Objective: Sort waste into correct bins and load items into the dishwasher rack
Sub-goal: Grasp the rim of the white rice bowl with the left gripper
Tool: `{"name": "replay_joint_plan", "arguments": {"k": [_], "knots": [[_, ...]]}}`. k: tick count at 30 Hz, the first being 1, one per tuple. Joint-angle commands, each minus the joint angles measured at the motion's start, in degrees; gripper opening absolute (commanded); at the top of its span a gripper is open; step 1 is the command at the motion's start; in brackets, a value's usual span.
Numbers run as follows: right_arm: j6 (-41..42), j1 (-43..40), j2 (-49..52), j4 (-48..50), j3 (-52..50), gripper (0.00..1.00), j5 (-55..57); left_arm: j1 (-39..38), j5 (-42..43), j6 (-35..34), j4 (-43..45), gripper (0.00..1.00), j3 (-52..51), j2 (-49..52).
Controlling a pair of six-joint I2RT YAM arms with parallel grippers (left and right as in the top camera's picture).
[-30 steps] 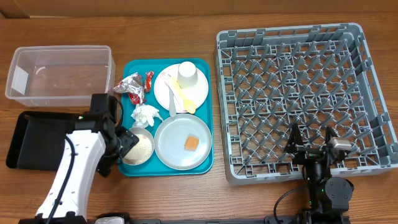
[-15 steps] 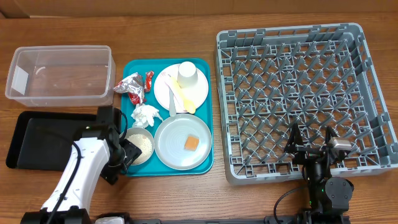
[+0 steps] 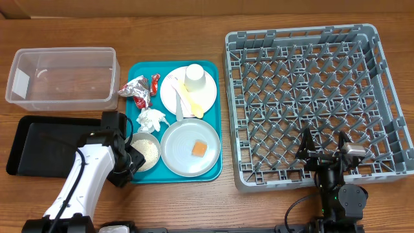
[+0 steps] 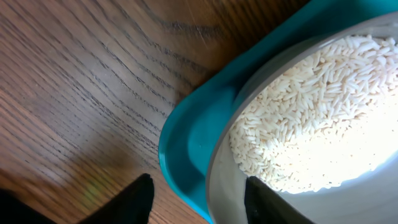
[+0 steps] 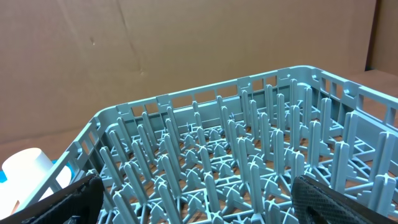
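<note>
The left tool [image 3: 132, 159] hangs low over the near left corner of the teal tray [image 3: 174, 179] with its fingers apart. In the wrist view one dark fingertip [image 4: 140, 199] is over bare wood outside the tray's lip and the other [image 4: 261, 200] is over the inside of the small bowl [image 3: 145, 154], so the lip and the bowl wall both lie in the gap, unclamped. The bowl sits upright, mouth up, round with no long axis, and holds white rice [image 4: 311, 118]. Just beyond the tool lies the crumpled napkin [image 3: 151, 118], with the foil wrappers [image 3: 138, 88] further on. To its right the grey plate [image 3: 181, 162] lies flat, almost touching the bowl, with the orange cube [image 3: 199, 149] on it. To its left is the black tray [image 3: 45, 145], long axis left to right, its right end under the arm, and the clear tub [image 3: 65, 98] lies beyond that. Bare table [image 3: 194, 207] is open on the near side. The right tool [image 3: 323, 147], jaws wide apart, sits at the near edge of the rack [image 3: 297, 30], with pegs crowding ahead of it.
</note>
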Motion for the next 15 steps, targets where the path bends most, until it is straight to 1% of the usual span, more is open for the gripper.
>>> {"name": "replay_joint_plan", "arguments": {"k": [1, 2, 4, 8, 12, 15], "knots": [[-0.4, -0.3, -0.6, 0.4, -0.6, 1.0, -0.3, 0.1, 0.4, -0.3, -0.4, 0.43, -0.4, 0.2], [-0.4, -0.3, -0.6, 0.4, -0.6, 1.0, -0.3, 0.2, 0.4, -0.3, -0.4, 0.38, -0.4, 0.2], [-0.4, -0.3, -0.6, 0.4, -0.6, 1.0, -0.3, 0.2, 0.3, -0.3, -0.7, 0.31, -0.4, 0.2], [-0.4, -0.3, -0.6, 0.4, -0.6, 1.0, -0.3, 0.2, 0.3, 0.4, -0.8, 0.21, -0.4, 0.2], [-0.4, -0.3, -0.6, 0.4, -0.6, 1.0, -0.3, 0.2, 0.4, 2.3, -0.9, 0.04, -0.4, 0.2], [-0.4, -0.3, -0.6, 0.4, -0.6, 1.0, -0.3, 0.3, 0.3, 2.5, -1.0, 0.04, -0.4, 0.2]]}}
